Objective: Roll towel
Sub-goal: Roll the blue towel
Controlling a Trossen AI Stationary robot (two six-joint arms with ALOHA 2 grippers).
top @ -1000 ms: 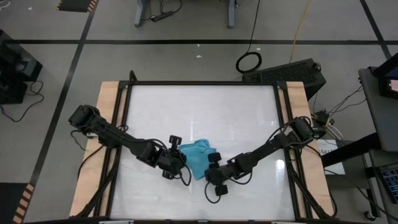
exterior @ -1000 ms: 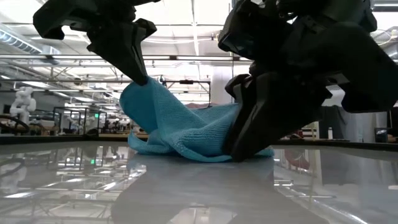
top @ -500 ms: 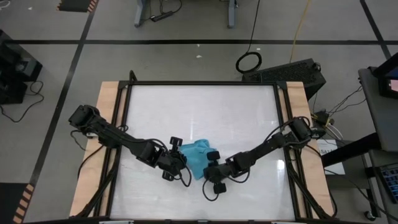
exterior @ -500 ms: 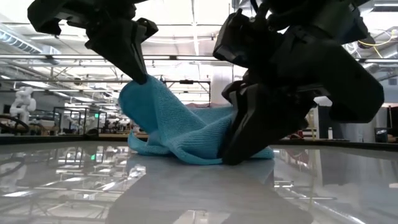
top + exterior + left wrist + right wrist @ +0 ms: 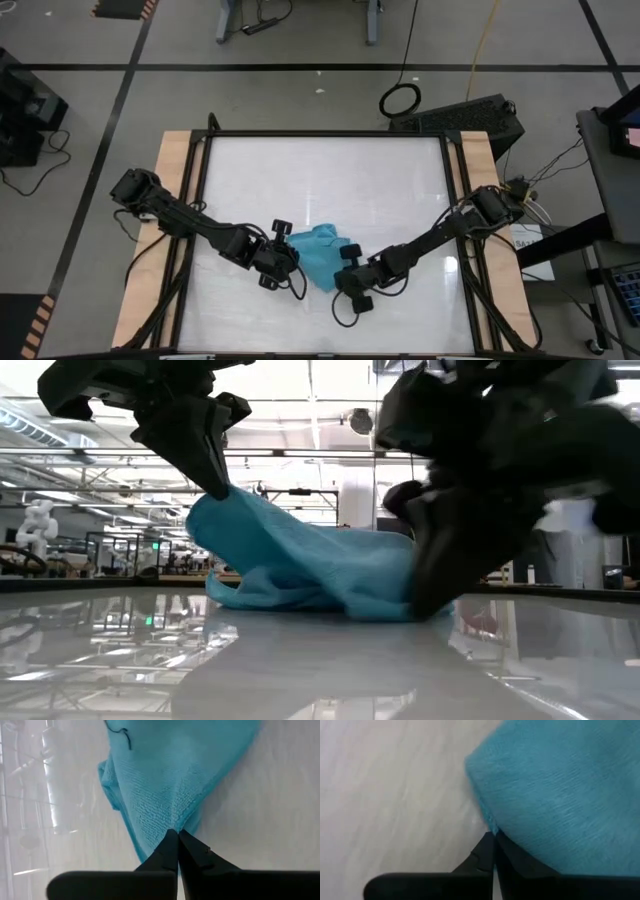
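The teal towel (image 5: 318,253) lies crumpled near the middle of the white table (image 5: 320,170); its underside rests on the tabletop. My left gripper (image 5: 222,490) is shut on the towel's left end, which is raised above the table. My right gripper (image 5: 430,605) is shut on the towel's right end, low by the tabletop. In the left wrist view the towel (image 5: 170,780) spreads away from my left gripper (image 5: 175,834). The right wrist view shows the towel (image 5: 560,795) bulging just beyond my right gripper (image 5: 492,837). My left gripper pinches a raised edge at the towel's left end (image 5: 172,826) between its two fingertips, slanting down from the table's left. That end is lifted clear, and the cloth slopes down from it to the table. My right gripper pinches the towel's right edge (image 5: 491,827) between its fingers, slanting down from the table's right. That edge sits low at the tabletop; one layer or several, I cannot tell.
Wooden strips (image 5: 170,230) run along the table's left and right sides. The bare white tabletop reaches toward the far edge beyond the towel. A black case (image 5: 465,118) and cables lie on the floor behind the table.
My right gripper has shut on the towel's right edge and moved a little toward the table's right edge, drawing that end with it. The cloth between the two grippers has stretched out and smoothed. The left end has stayed raised.
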